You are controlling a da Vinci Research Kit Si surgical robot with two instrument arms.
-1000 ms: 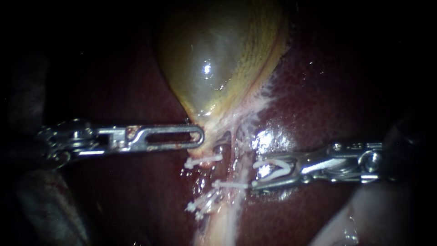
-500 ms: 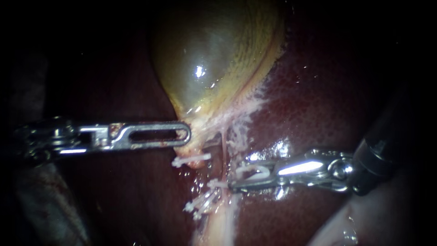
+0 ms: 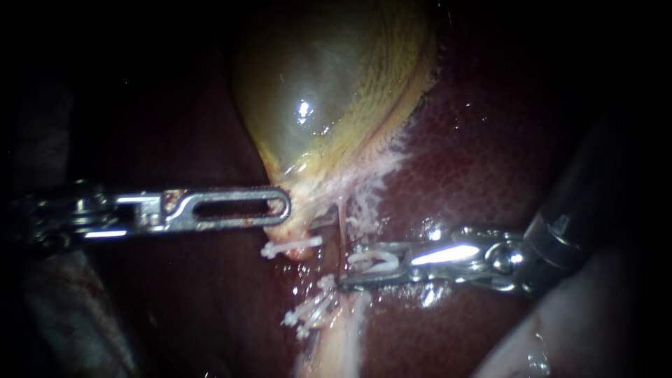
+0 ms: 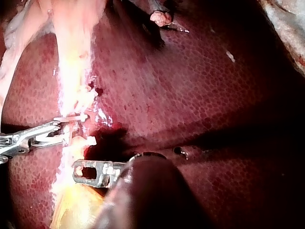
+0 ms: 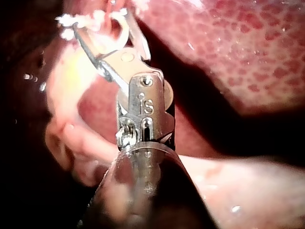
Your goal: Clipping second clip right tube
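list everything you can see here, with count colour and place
gallbladder: one, yellow-green, upper centre of endoscope view
liver: one, dark red, around the gallbladder
tube: one clearly seen, pale pink, running from the gallbladder's neck toward the right instrument's tip
placed clips: at least three, white, below the gallbladder's neck
loaded clip: one, white, open, between the right instrument's jaws
left instrument: one, silver, tip at the gallbladder's neck
right instrument: one, silver, jaws open, holding the loaded clip, at the tube

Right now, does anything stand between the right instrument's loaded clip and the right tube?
Nothing visible does. The clip in the right instrument reaches the right tube; the applied clips lie to the side, not between them.
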